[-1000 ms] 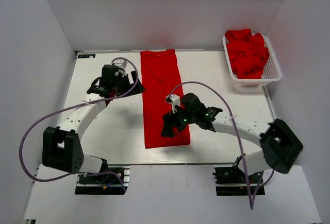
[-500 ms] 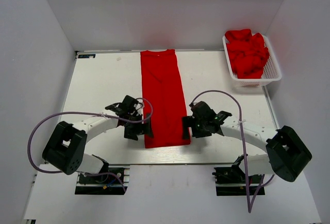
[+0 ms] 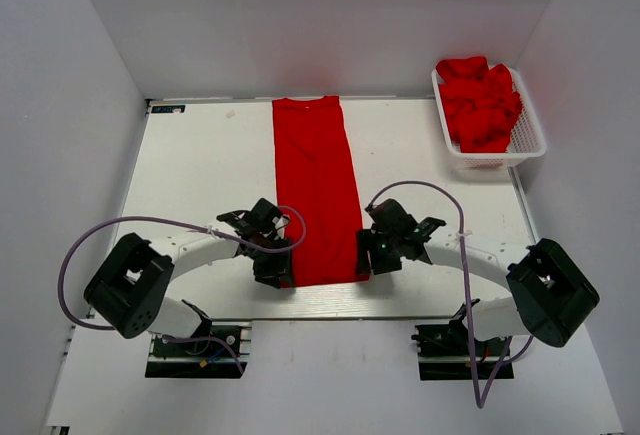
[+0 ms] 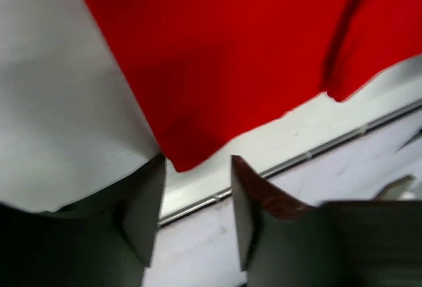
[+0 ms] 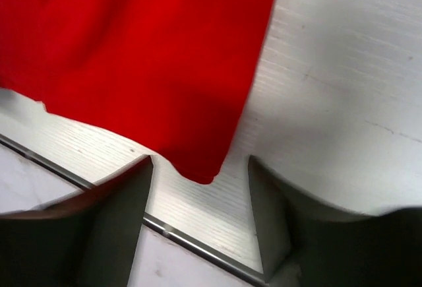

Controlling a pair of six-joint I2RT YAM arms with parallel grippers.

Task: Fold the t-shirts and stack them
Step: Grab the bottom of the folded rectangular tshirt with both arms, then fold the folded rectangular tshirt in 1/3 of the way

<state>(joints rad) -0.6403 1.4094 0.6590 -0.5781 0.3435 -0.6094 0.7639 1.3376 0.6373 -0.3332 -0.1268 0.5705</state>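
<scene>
1. Two claws low near the front edge of the tabletop (image 3: 190, 175), one at each near corner of the laid-out t-shirt (image 3: 315, 185), arms curving in from bases at either side.
2. Left claw (image 3: 272, 270) at the near-left hem corner, spread apart and pinching nothing. Seen from the left wrist, fingers (image 4: 146, 214) wide, with the pointed red corner reaching down into the gap between them, closer to one finger than the other; touching or just clear, cannot tell.
3. Right claw (image 3: 365, 255) at the near-right hem corner, likewise spread with nothing gripped. Seen from the right wrist, fingers (image 5: 125, 201) on either side of the rounded corner tip, pale tabletop bare beneath the gap.
4. Laid-out t-shirt bright red, folded into a long narrow strip, lying flat down the middle of the tabletop from near the front edge to the far edge, neckline at the far end. Near hem uneven in the wrist views — a second layer of cloth ending a little short of the first.
5. Farthest back, at the far right corner: white mesh basket (image 3: 497, 158), filled above its rim with heaped t-shirts (image 3: 480, 100), crumpled and red, well apart from the strip.
</scene>
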